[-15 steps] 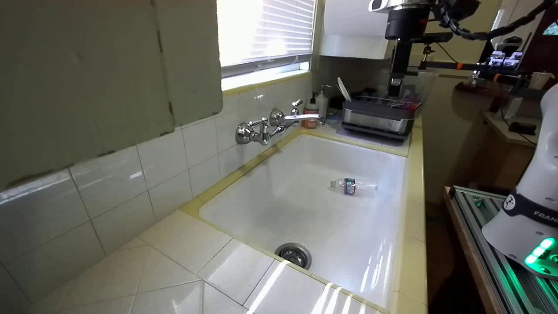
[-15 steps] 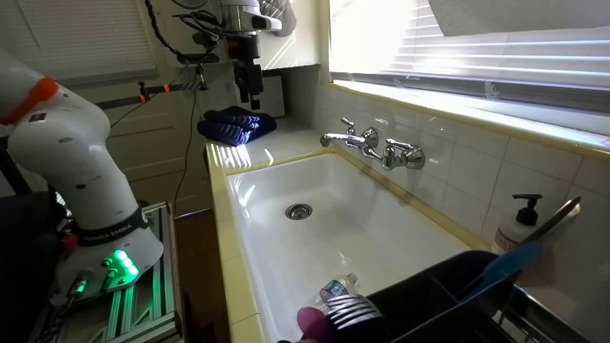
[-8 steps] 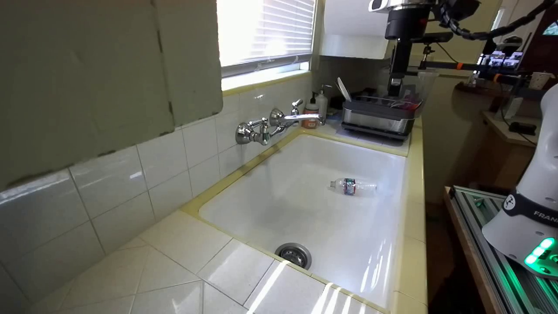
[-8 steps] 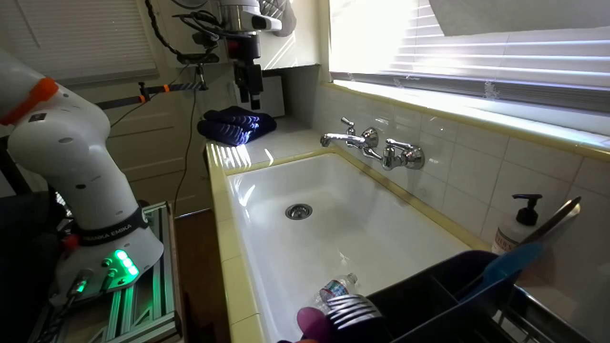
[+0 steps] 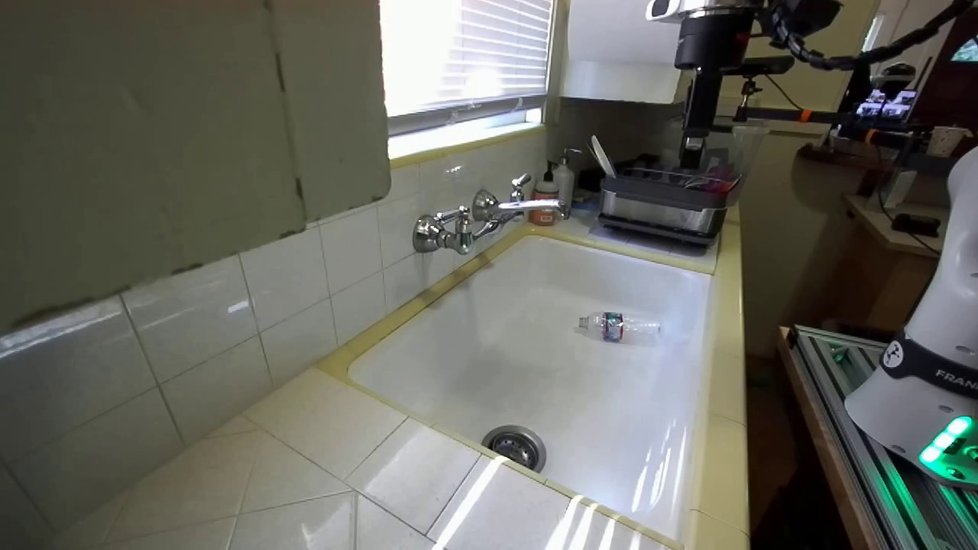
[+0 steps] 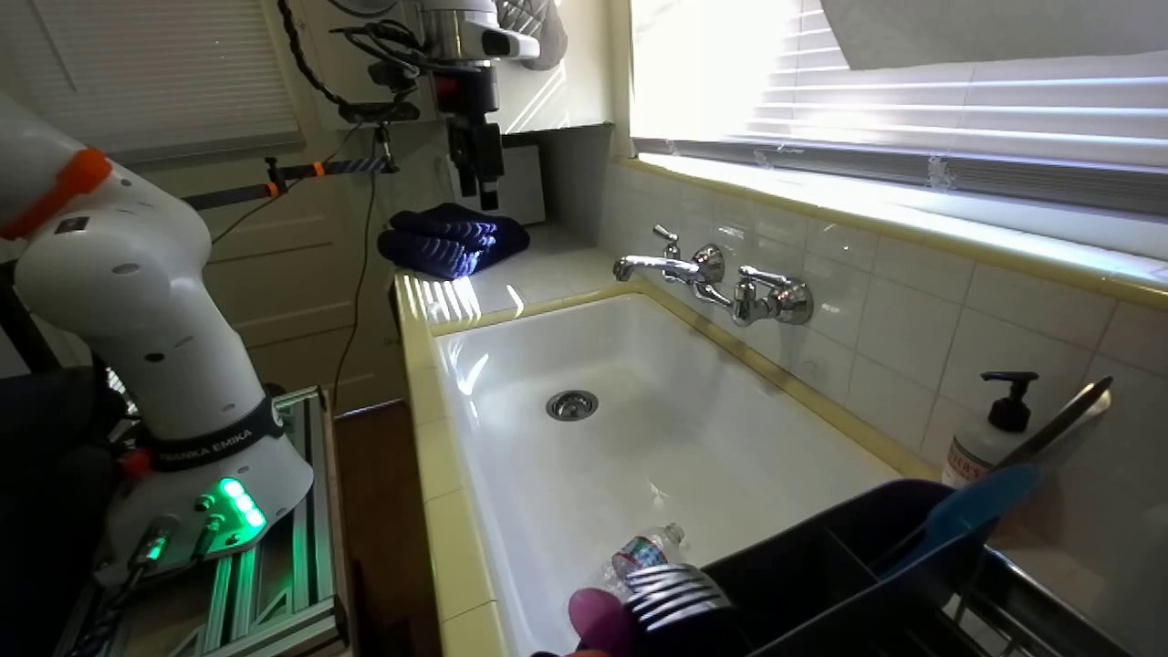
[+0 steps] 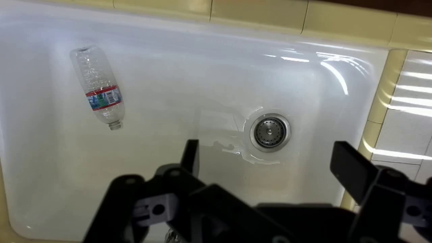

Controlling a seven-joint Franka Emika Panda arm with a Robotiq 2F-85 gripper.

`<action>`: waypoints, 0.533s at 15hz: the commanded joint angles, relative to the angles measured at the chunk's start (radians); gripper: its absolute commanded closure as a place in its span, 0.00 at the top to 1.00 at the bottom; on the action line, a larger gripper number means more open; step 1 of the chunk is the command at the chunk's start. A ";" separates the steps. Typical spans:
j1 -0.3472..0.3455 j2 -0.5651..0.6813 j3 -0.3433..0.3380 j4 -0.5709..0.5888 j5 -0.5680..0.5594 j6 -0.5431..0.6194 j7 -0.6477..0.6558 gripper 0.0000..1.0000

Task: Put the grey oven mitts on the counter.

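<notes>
A wall of glossy white square tiles (image 6: 899, 347) runs to one side of the black two-fingered pincer (image 7: 266, 152), with a white slatted window blind (image 5: 493, 61) above the tiles. Beyond the pincer, in an exterior view, are a pale panelled door (image 6: 292, 297) and a cream painted cabinet (image 6: 582, 55). Below the pincer spreads the table of cream-white glazed tiles with yellow edging (image 5: 298, 458), stripes of sunlight (image 5: 467, 504) at one end; the white rectangular sink (image 5: 497, 344) set into it lies right under the pincer. The white jointed robot arm (image 6: 182, 338) stands on the pincer's side away from the tiled wall. Lower than the pincer, a grey and steel dish rack (image 5: 661, 211) sits on the table at one end of the sink, and a folded dark blue cloth (image 6: 452, 242) lies at the opposite end. The grey quilted fabric oven mitts (image 6: 549, 35) show higher than the pincer, before the cabinet, partly hidden by the arm; whether they touch the cabinet cannot be told. A chrome two-handled faucet (image 6: 671, 266) juts from the tiled wall, lower than the pincer. The pincer itself is released, its fingers (image 7: 351, 168) spread wide apart. In the sink below it, a clear plastic bottle with a red and blue label (image 7: 98, 88) lies on its side toward the dish rack, and the round steel drain (image 7: 270, 132) shows between the fingers in the wrist view.
</notes>
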State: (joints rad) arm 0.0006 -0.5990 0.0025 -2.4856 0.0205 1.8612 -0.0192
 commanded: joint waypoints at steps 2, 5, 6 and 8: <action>0.002 0.000 -0.002 0.002 -0.001 -0.002 0.001 1.00; 0.014 0.015 0.003 0.012 0.003 0.000 -0.011 1.00; 0.037 0.042 0.017 0.033 0.007 0.004 -0.032 1.00; 0.083 0.088 0.055 0.080 0.001 0.014 -0.071 1.00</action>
State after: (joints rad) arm 0.0248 -0.5849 0.0160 -2.4709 0.0222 1.8613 -0.0499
